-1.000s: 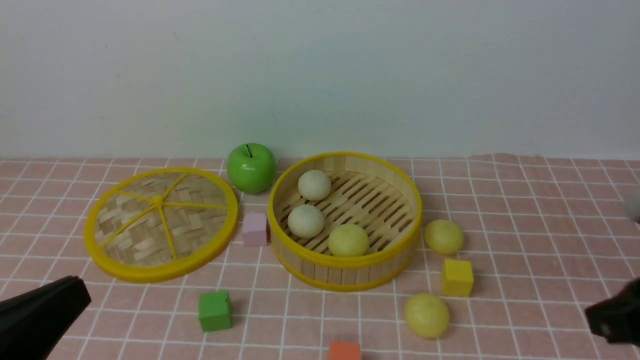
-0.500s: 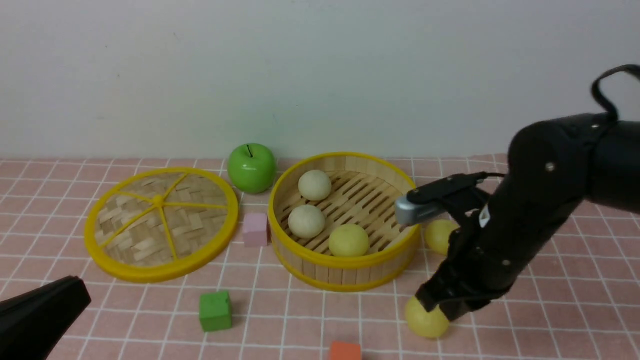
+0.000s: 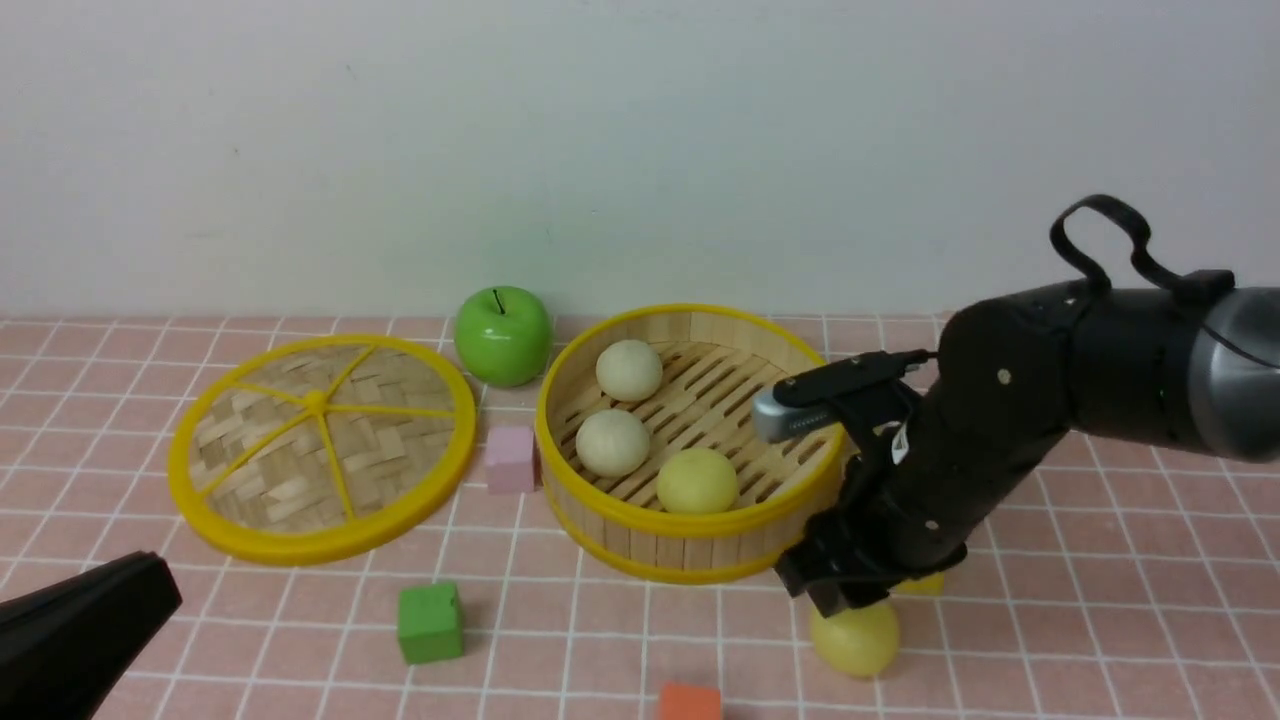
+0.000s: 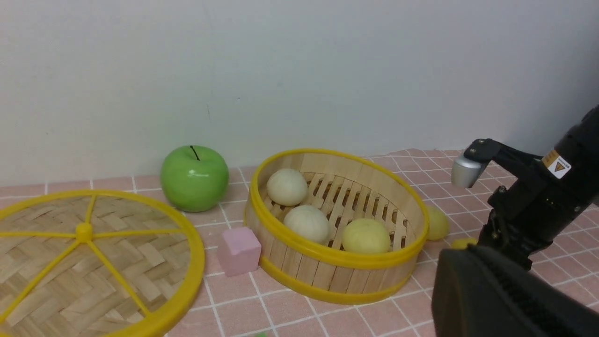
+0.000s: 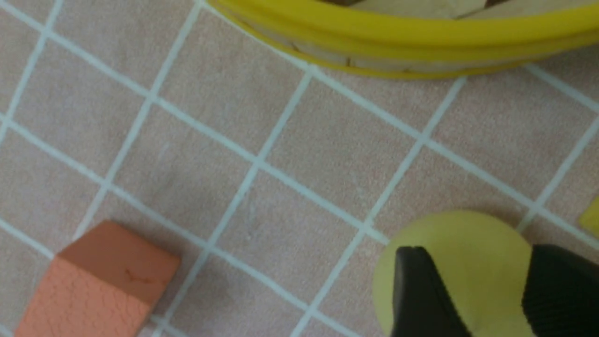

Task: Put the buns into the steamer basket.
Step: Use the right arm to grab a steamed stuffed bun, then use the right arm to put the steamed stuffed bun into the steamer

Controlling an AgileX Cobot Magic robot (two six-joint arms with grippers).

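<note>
While reaching for a fourth bun, hanging the right gripper (image 3: 835, 600) directly over the near pale yellow bun (image 3: 855, 640), out on the pink checked cloth (image 3: 1100, 600) near the front right of the steamer basket (image 3: 640, 548) and apart from its wall. Standing with black fingers (image 5: 421, 295) parted, one to each side of the dome in the right wrist view, clamping nothing as far as can be told.

Judging this to be the pick step, with three of five housed already: two off-white buns (image 3: 629, 370) (image 3: 612, 442) and one pale yellow bun (image 3: 697, 480) lying on the slatted floor. Leaving one more pale yellow bun (image 4: 437, 223) just beside the basket's outer wall, hidden behind the right arm in the front view.

Calling next for lowering, squeezing gently across the widest part, lifting above the yellow rim, carrying toward the bare slats on the basket's right side, then letting go.

Sitting dome up, flat side presumably down. Being round from above, offering no real long axis, so allowing a squeeze from any direction. Likewise standing upright and round, mouth up, in the basket's case.

Holding the left gripper (image 3: 80, 630) well above the table at the near left, closed, with nothing showing in it, apart from the lid (image 3: 320, 450).
</note>
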